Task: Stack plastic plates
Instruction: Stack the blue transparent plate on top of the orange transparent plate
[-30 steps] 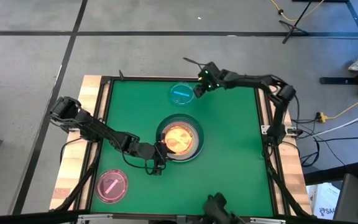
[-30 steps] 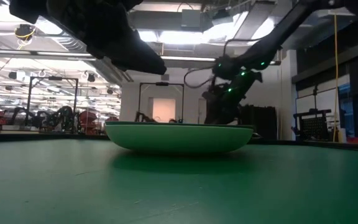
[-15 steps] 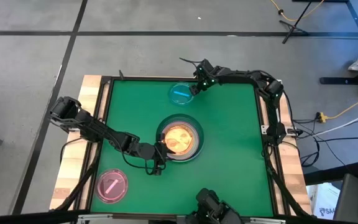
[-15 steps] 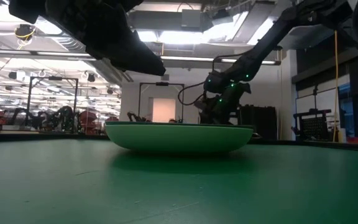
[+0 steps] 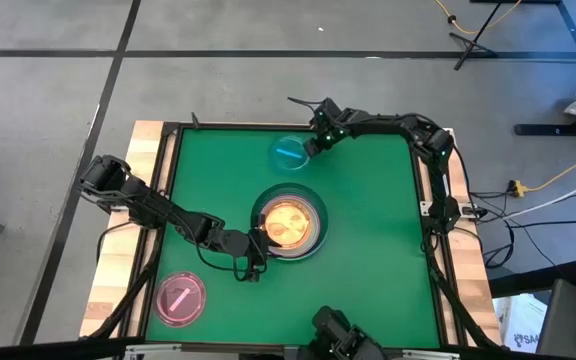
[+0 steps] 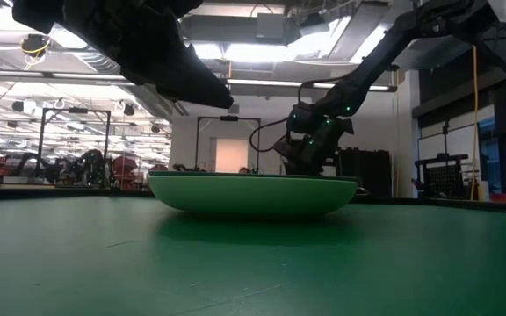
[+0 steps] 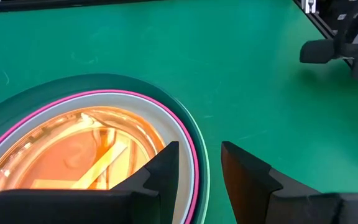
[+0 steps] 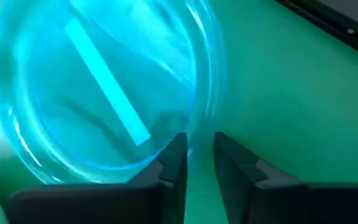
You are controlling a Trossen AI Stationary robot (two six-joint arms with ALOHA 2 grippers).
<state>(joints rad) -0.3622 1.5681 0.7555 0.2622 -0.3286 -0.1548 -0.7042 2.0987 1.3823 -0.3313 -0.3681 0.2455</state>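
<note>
A stack of plastic plates stands mid-table. It has a dark teal plate [image 5: 320, 241] at the bottom, a pink-rimmed one [image 7: 104, 97] inside it, and a small orange plate [image 5: 288, 222] on top. My left gripper [image 5: 256, 252] is open at the stack's near-left rim, one finger over the pink rim and one outside the teal rim [image 7: 205, 163]. Whether it touches, I cannot tell. A small blue plate [image 5: 286, 152] sits at the far side, and my right gripper [image 5: 311, 147] is closing on its right rim. A small pink plate [image 5: 180, 298] lies flat at the near left. My right gripper is closing on the blue plate's rim [image 8: 194, 142] on the side toward the table's right. The rim is not yet pinched, with one finger [image 8: 174, 158] inside the plate and the other outside. The fingers come slanting down from the right. Whether the plate is off the table I cannot tell.
A wooden frame [image 5: 158, 180] borders the green table. Another dark robot arm reaches in at the near edge. Bare green table [image 5: 378, 260] lies to the right of the stack. In the low view my left arm [image 6: 148, 53] hangs over the stack [image 6: 253, 195].
My right gripper has gone toward the table's left and down, from beside the blue plate onto its right rim. My left arm and the stack have kept still.
</note>
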